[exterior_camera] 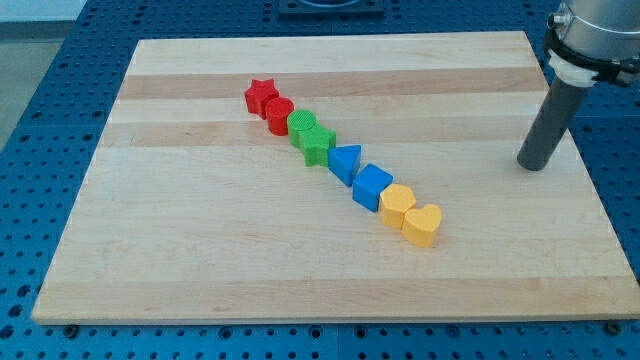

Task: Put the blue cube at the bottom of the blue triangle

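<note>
Blue cube point(372, 186) sat in diagonal chain of blocks on tabletop point(200, 260), touching blue triangle point(344, 162) on its lower-right side, yellow block point(397, 204) just beyond. My tip point(533, 166) rested well apart from cube, toward view's right and slightly up. No gripper on arm: bare rod, holding nothing, touching no block. Judged: cube lay left of tip; push would need approach from cube's right side, sliding it round beneath triangle.

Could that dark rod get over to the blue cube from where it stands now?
Probably yes. My tip stands on bare board at the view's right, and nothing lies between it and the blue cube. The yellow block touches the cube's lower right side, though.
</note>
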